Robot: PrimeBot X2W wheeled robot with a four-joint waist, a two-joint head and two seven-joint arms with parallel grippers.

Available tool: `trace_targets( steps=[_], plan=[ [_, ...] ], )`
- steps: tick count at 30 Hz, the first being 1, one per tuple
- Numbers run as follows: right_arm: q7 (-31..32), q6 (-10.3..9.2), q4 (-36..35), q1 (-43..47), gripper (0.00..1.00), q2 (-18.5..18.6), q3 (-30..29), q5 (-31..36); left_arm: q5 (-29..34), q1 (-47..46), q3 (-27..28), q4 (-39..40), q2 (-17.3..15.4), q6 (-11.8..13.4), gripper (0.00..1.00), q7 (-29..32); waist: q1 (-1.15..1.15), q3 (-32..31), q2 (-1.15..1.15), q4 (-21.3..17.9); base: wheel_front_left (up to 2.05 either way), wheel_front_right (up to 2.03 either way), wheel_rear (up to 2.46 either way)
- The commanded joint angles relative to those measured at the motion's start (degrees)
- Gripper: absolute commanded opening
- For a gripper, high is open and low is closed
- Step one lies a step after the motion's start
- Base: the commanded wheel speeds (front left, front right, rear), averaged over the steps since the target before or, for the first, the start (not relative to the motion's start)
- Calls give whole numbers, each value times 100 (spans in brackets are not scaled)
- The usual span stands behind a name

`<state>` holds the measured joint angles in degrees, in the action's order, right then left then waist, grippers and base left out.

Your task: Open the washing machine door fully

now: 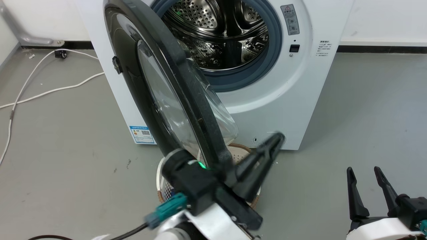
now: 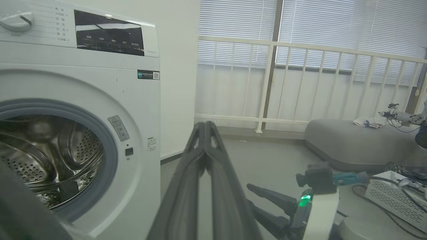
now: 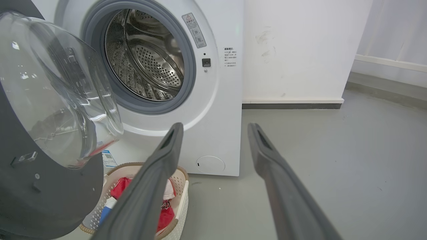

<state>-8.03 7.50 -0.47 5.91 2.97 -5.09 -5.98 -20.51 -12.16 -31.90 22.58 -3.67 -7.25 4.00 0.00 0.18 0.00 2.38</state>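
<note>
Two grippers sit low in the head view. At bottom centre the left gripper (image 1: 274, 141) points up and to the right with its two dark fingers pressed together and nothing between them. Its own wrist view shows the same closed pair rising from the bottom edge. In the lower right corner the right gripper (image 1: 364, 175) has its fingers spread apart and empty, tips pointing up the frame, well apart from the machine.

The washing machine (image 1: 283, 100) takes up the upper centre of the head view, white front toward the camera. The washing machine door (image 1: 166, 90) is swung out from the machine's left-of-frame side and is seen almost edge-on. It is a glossy black ring running diagonally from the top left down to the bottom centre, with its clear glass bowl bulging to the right. The door's lower rim crosses the left gripper's body; whether they touch cannot be told. Behind the door the steel drum (image 1: 227, 33) lies open inside the grey gasket (image 1: 272, 63).

A blue label sticker (image 1: 142, 134) sits low on the front, left of the door. In the right wrist view a round filter cap (image 3: 210, 164) shows low at centre, and a cream basket (image 3: 182, 196) holding red cloth stands at lower left beneath the glass bowl. A white cable (image 1: 50, 90) trails over the grey floor at the left of the head view.
</note>
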Motion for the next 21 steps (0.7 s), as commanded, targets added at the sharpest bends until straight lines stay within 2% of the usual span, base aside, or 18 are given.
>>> trace_targets(
  steps=[1,5,10,16,21],
  plan=[
    [10,-1,-13,-42,100,-17,15,38,-103,117,-166,-187,-73,-5,0,212,0,25,0,-4,0,0,0],
    [31,-1,-20,-78,100,-17,20,62,-273,269,-577,-633,-126,-12,0,617,0,88,0,-13,0,0,0],
    [19,-1,19,-147,100,-17,44,65,-233,363,-749,-1348,-183,70,0,875,0,177,0,-42,0,0,0],
    [-16,-1,95,-209,100,-16,68,47,-46,299,-549,-2083,-145,422,0,588,0,253,0,-84,0,0,0],
    [-50,-1,151,-253,100,-16,57,52,8,246,-406,-2365,-111,618,0,309,0,312,0,-101,0,0,0]
  ],
)
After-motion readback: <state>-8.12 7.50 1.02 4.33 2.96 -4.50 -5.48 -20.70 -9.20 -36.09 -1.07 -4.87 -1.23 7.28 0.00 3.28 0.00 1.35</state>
